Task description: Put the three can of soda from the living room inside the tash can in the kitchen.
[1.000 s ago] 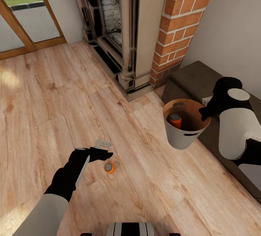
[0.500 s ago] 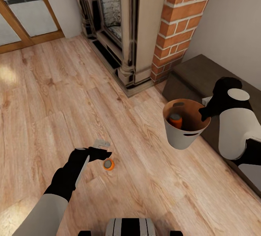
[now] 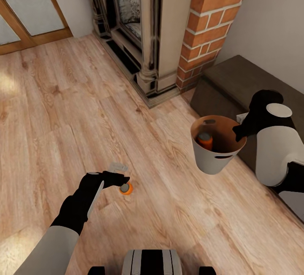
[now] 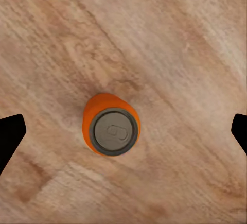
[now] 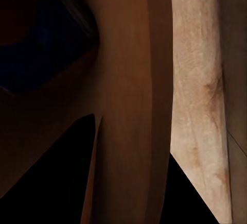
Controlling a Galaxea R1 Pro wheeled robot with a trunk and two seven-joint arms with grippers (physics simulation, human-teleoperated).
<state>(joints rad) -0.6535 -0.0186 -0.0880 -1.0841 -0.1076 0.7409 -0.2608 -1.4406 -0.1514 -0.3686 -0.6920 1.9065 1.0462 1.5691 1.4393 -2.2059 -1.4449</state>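
One orange soda can stands upright on the wooden floor, right beside the fingertips of my left gripper. Seen from the left wrist, the same can sits centred between the two spread fingers of this open gripper, well below them. My right gripper is shut on the rim of the grey trash can and holds it off the floor. A second orange can rests inside the bin. In the right wrist view the brown bin wall runs between the fingers, with a dark blue shape deeper inside.
The red-brick fireplace with its ornate surround stands ahead. A dark brown low cabinet lines the wall at the right, just behind the bin. A glass door is at the far left. Open wooden floor spreads to the left.
The whole picture has shifted as the camera moved. The floor can now lies closer under my left gripper's fingers. Both arms keep their pose, and the bin stays held.
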